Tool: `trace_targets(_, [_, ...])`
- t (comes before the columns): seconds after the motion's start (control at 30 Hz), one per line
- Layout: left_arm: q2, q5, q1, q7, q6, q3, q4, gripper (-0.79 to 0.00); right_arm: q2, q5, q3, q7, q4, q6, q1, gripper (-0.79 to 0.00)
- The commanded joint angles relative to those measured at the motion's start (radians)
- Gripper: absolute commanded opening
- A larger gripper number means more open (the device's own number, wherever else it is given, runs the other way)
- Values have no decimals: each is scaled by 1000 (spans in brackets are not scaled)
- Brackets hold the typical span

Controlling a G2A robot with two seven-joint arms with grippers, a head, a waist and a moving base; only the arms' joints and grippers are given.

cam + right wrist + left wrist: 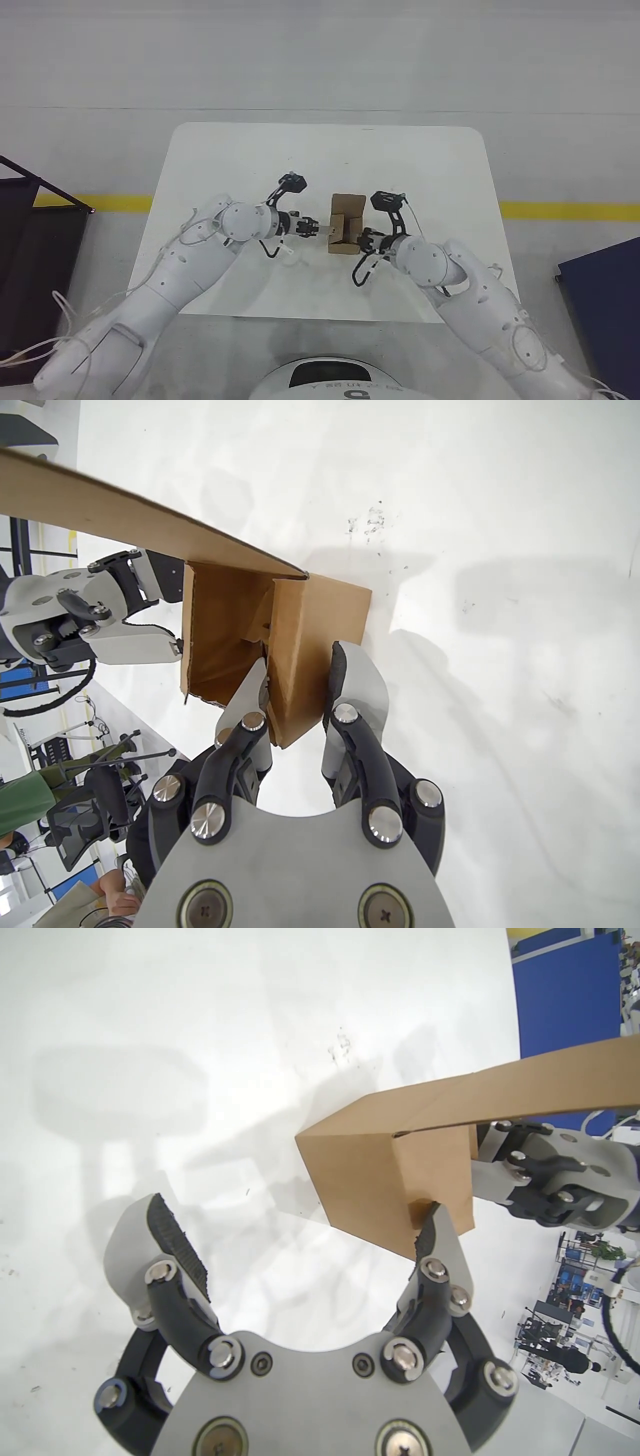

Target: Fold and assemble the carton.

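The brown carton (347, 220) stands open on the white worktop (420, 160), about midway across it and somewhat nearer the robot's edge than the far edge. Its top is unfolded, and one long flap (125, 520) juts out sideways from its upper edge, above both wrists.

The right gripper (300, 660) sits at the carton's right side and straddles one side wall (300, 625). One of its fingers (350, 680) lies against the outer face and the other reaches into the hollow, and the pair is closing on that wall.

The left gripper (295, 1205) is at the opposite side of the carton, low over the worktop, with its fingers (440, 1238) released and spread wide. One ridged fingertip touches the carton's outer wall near a bottom corner, while the other hangs well apart from it over bare worktop. Seen from above, the two grippers face each other with the carton between them.

Beyond the worktop's sides, a yellow line (570, 210) runs across the grey floor.
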Motion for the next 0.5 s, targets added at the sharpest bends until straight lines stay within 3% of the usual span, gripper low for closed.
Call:
trace_targets(0.0, [-2, 10, -2, 5, 2, 3, 1, 0, -2, -15, -9, 8, -1, 15, 8, -634])
trace_targets(0.13, [-5, 30, -4, 17, 4, 7, -4, 0, -6, -39, -23, 20, -8, 44, 17, -779])
trace_targets(0.47, [-13, 128, -8, 48, 33, 25, -29, 0, -10, -133, -51, 60, -49, 131, 23, -785])
